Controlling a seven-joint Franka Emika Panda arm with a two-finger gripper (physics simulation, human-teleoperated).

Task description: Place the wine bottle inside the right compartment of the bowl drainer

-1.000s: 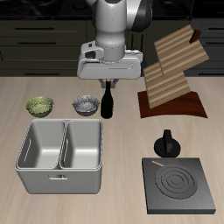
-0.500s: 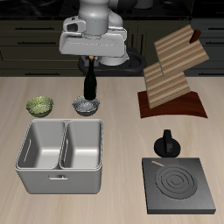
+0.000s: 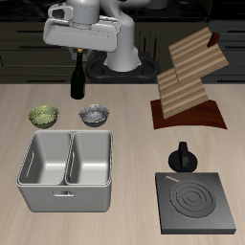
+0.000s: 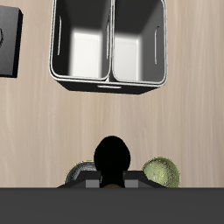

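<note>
The wine bottle is slim and near-black, and it hangs upright above the table's back edge with my gripper shut on its neck. From the wrist view I look down on the bottle's round dark body between the gripper fingers. The bowl drainer is a grey two-well basin standing nearer the table's front edge, well below and forward of the bottle. Its right compartment is the well on the stove's side, seen in the wrist view as a smooth grey well. Both wells hold nothing.
Two small bowls, a greenish bowl and a grey bowl, sit between the bottle and the basin. A wooden rack stands at the back. A squat black knobbed object and a flat black stove plate lie beside the basin.
My gripper has carried the bottle up and sideways, away from the wooden rack and toward the table's back, from beside the grey bowl to behind the gap between the two bowls.
</note>
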